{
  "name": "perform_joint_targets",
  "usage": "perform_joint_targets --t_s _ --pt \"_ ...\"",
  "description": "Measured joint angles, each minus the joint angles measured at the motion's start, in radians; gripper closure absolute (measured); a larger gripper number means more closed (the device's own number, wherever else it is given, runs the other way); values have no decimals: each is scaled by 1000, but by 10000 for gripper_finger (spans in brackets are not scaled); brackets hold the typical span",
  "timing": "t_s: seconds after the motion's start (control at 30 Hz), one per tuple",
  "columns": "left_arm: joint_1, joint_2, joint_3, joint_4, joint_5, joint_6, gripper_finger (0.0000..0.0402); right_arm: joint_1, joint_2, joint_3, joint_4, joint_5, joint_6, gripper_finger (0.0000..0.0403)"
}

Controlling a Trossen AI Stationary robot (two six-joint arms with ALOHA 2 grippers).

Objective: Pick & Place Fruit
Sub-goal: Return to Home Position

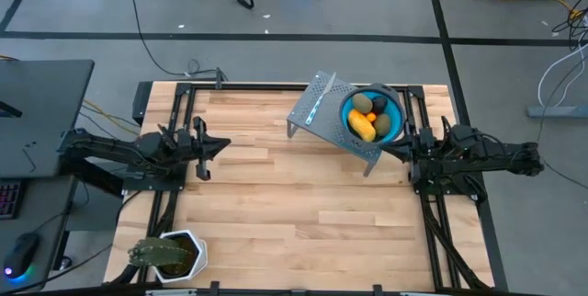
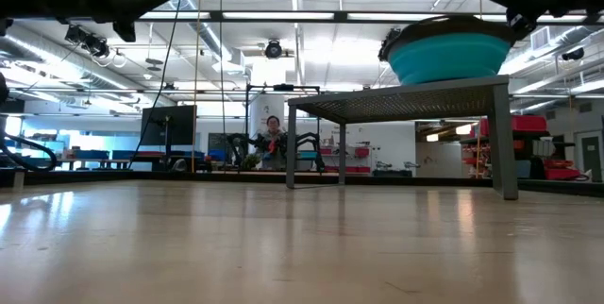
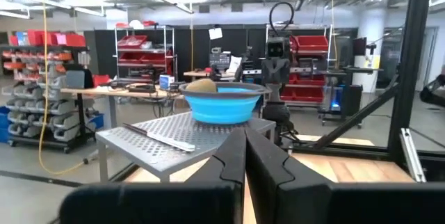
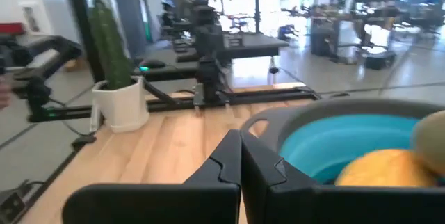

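Shelf (image 1: 312, 112) and blue strainer bowl (image 1: 398, 121) stood just ahead of the right gripper (image 4: 240, 151) — the nearer arm — with the fruit (image 1: 361, 126) heaped inside. The left gripper (image 1: 223, 146) faced the bowl from well apart. Both arms were held high — each claw's fingers pressed together, holding nothing.

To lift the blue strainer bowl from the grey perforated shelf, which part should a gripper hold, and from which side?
Probably hold the blue strainer bowl by its dark rim, pinched from above on the side nearest the right gripper. The bowl's wall flares outward and the toy fruit fills its middle, so a grip around the body would likely slip.
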Motion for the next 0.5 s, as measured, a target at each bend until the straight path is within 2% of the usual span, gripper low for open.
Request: perform_joint_targets --t_s 0.27,0.5 --pt "0 -122 0 -116 -3 -15 395 0 -108 -55 19 -205 28 402" --pt "0 -143 0 -127 -3 -19 397 0 -165 -52 19 -228 6 402"
